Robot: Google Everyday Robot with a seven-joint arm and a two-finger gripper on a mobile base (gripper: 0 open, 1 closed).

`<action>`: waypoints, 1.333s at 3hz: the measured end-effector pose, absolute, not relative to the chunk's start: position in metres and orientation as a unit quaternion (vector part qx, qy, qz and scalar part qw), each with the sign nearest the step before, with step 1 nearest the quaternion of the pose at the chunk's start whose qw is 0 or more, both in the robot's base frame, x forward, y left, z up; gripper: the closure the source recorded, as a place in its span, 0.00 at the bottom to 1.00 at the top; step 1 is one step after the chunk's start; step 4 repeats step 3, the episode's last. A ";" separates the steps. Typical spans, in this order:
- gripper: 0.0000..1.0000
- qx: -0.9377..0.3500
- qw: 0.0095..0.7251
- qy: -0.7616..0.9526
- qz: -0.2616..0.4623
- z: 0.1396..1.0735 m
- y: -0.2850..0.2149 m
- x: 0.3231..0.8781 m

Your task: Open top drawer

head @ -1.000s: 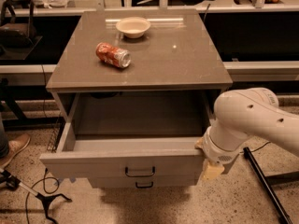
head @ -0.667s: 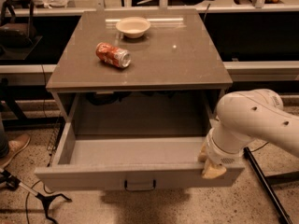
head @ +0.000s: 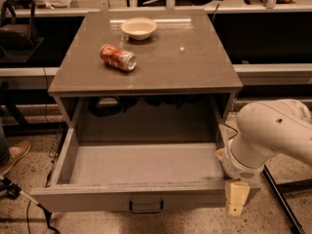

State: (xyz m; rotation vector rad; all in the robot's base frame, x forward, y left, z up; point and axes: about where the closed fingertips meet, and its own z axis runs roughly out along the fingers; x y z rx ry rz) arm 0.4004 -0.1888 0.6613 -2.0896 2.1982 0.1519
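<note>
The top drawer [head: 87, 199] stands pulled far out of the grey cabinet [head: 146, 77]. Its deep grey box [head: 146, 165] has dark things at the back. Its flat front faces me at the bottom of the view, with a small dark bar handle [head: 145, 207] at mid-width. My gripper [head: 236, 198] is at the drawer's front right corner, below the white arm [head: 273, 130], right against the front panel's right end. The lower drawer is hidden under the open one.
A red soda can [head: 118, 57] lies on its side on the cabinet top, and a white bowl [head: 139, 28] stands behind it. A shoe [head: 13, 155] and cables [head: 19, 194] are on the floor at the left. A black rod [head: 280, 194] slants at the right.
The top drawer has slid further out toward me. The arm and gripper moved toward me with its right front corner. The lower drawer's front is now covered.
</note>
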 end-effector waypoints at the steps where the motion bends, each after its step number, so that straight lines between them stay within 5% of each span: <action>1: 0.00 -0.687 0.052 0.723 0.050 0.661 -0.189 0.400; 4: 0.00 -0.667 0.100 0.738 0.025 0.711 -0.216 0.416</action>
